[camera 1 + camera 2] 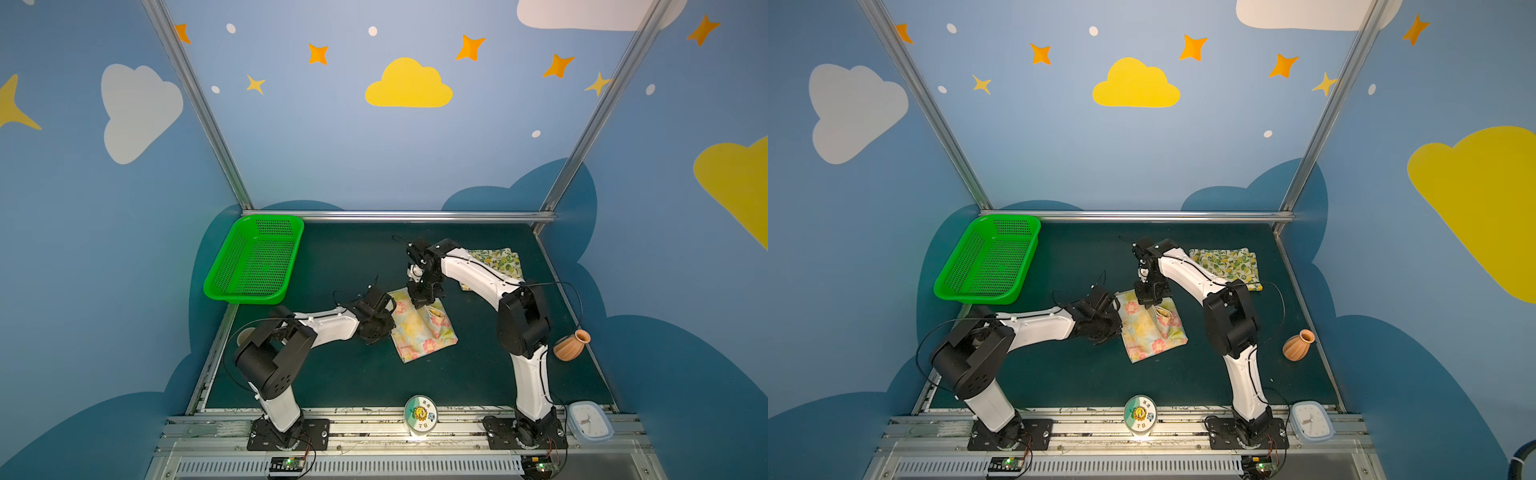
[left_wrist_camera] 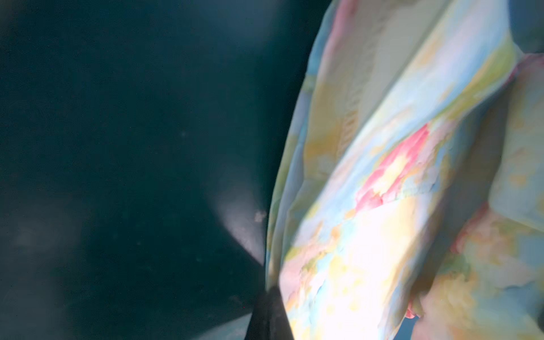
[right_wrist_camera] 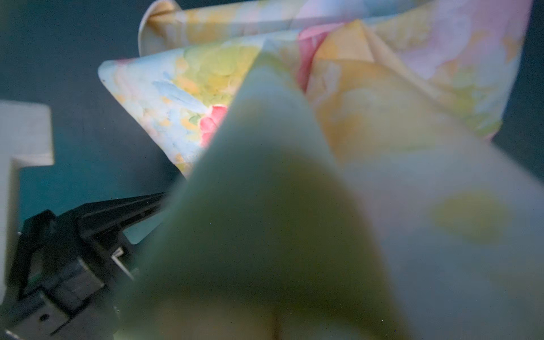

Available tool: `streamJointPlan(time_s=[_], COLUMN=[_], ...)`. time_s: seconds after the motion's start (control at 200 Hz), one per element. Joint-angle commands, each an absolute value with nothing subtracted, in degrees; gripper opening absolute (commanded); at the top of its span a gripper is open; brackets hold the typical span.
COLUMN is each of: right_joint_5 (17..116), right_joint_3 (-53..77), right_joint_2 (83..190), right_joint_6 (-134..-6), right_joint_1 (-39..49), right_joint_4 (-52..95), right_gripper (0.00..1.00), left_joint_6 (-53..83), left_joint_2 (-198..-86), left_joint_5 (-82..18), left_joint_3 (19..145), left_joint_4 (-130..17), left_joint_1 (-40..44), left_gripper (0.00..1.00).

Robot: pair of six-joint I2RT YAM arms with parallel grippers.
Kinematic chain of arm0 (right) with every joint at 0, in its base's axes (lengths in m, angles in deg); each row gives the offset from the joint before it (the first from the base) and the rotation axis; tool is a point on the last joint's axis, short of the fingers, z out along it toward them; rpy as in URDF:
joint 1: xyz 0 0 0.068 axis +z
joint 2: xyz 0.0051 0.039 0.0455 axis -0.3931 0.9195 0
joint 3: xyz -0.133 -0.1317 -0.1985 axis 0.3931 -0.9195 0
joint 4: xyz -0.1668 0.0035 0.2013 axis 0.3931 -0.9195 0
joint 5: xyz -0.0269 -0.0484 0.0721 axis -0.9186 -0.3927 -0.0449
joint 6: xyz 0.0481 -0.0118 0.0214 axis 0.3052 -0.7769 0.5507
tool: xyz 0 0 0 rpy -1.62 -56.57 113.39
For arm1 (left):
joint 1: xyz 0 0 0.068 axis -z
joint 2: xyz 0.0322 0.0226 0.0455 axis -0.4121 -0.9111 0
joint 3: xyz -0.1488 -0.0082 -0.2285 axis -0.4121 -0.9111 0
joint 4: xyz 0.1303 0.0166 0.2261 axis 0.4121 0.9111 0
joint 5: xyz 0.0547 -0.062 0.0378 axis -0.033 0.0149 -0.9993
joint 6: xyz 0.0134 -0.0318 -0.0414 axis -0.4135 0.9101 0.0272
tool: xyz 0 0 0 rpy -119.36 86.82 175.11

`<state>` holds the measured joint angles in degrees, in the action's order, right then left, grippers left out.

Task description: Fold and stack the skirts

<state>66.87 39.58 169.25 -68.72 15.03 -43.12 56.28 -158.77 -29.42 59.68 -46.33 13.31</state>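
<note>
near the middle of the bench (image 1: 353, 374), in both top views, the flowered skirt (image 1: 422, 332) (image 1: 1154, 334) lies partly folded. the right gripper (image 1: 424, 301) (image 1: 1152, 301) points down at the skirt's far edge, its jaws pinched together on a tuck of cloth that stands up in a small peak. the left gripper (image 1: 384, 328) (image 1: 1115, 326) sits low at the skirt's left edge, its tips hidden under its own wrist. the lemon skirt (image 1: 500, 262) (image 1: 1225, 264) lies folded toward the far right corner, apart from the flowered one and partly behind the right arm. a green basket (image 1: 253, 262) stands at the far left corner, and a clay vase (image 1: 571, 345) lies by the right edge.

from the left wrist, the left gripper (image 2: 266, 315) shows as one dark tip, closed tight on the hem of the flowered skirt (image 2: 382, 206), which rises away from it in folds above the bench (image 2: 117, 147).

from the right wrist, blurred cloth of the flowered skirt (image 3: 191, 88) hangs right before the lens and hides the jaws; the rest of the skirt lies on the bench (image 3: 88, 132) beyond.
</note>
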Motion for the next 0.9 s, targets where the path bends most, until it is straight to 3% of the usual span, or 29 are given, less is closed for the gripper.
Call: streamJointPlan(time_s=[0.0, 0.891], right_joint_5=[68.1, 77.3], right_joint_3=[38.8, 31.4], right_joint_2=[168.1, 170.9], right_joint_6=[-66.1, -52.7], right_joint_1=[16.0, 16.8], right_joint_4=[-43.9, -32.8], right_gripper=[0.00, 0.00], left_joint_6=[56.2, 56.3], left_joint_2=[-160.1, -159.2], left_joint_5=[-29.4, -29.4], left_joint_3=[58.0, 57.0], left_joint_4=[-46.6, -46.5], left_joint_1=[13.4, 13.7], left_gripper=[0.04, 0.04])
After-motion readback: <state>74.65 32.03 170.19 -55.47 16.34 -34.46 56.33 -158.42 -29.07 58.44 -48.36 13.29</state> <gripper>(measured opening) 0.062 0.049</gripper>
